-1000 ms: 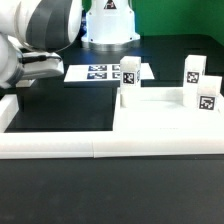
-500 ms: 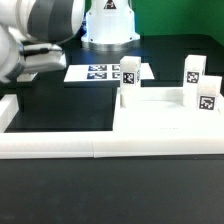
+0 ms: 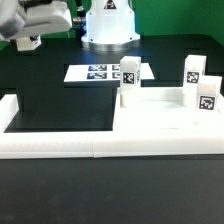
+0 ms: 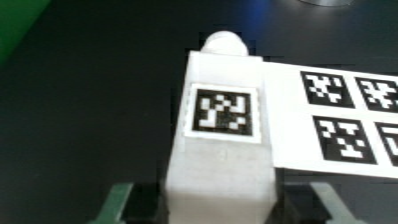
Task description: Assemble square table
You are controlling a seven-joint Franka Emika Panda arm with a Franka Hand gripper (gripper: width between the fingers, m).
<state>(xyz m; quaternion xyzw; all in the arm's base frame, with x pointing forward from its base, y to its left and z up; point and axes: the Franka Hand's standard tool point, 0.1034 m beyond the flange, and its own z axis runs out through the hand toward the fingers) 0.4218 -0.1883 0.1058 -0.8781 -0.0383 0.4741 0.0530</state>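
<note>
The square table's flat white slab (image 3: 160,125) lies at the exterior view's right. Three white tagged legs stand on it: one at the back left (image 3: 129,75), one at the back right (image 3: 193,70), one nearer on the right (image 3: 207,98). In the wrist view my gripper (image 4: 221,198) is shut on another white leg (image 4: 222,120), whose tag faces the camera and whose rounded tip points away. That leg hangs over the black table beside the marker board (image 4: 347,120). In the exterior view only part of the arm (image 3: 40,15) shows, at the upper left corner, and the held leg shows below the gripper.
The marker board (image 3: 100,72) lies flat behind the slab. A long white border rail (image 3: 50,148) runs along the front, with a short raised end (image 3: 8,108) at the exterior view's left. The arm's white base (image 3: 108,20) stands at the back.
The arm has risen toward the upper left of the exterior view and now shows only at the corner. The slab and the three standing legs have not moved.
</note>
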